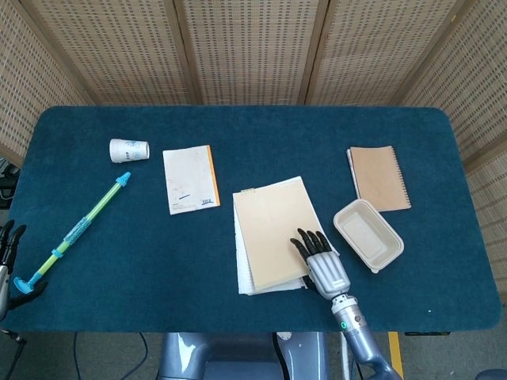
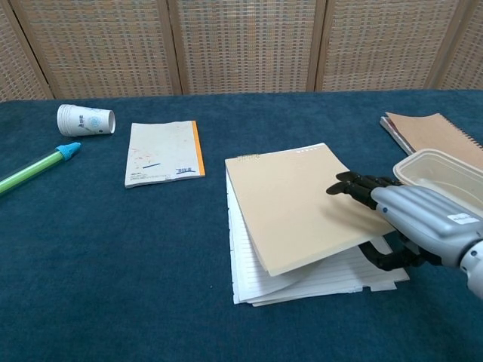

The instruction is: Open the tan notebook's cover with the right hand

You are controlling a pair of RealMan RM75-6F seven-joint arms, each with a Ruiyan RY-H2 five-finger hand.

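The tan notebook (image 1: 269, 226) (image 2: 290, 207) lies in the middle of the blue table. Its cover is raised at the right edge, baring the lined white pages (image 2: 302, 275) beneath. My right hand (image 1: 321, 261) (image 2: 407, 222) grips that right edge, fingers lying on top of the cover and thumb under it. At the far left edge of the head view my left hand (image 1: 8, 241) shows only partly, with its fingers apart and nothing in them.
A beige plastic container (image 1: 342, 212) (image 2: 423, 156) sits right beside my right hand. Behind it lies a brown spiral notebook (image 1: 379, 177) (image 2: 430, 132). To the left are an orange-spined notepad (image 1: 190, 179) (image 2: 164, 153), a tipped paper cup (image 1: 128, 150) (image 2: 85, 120) and a long green-blue toy tube.
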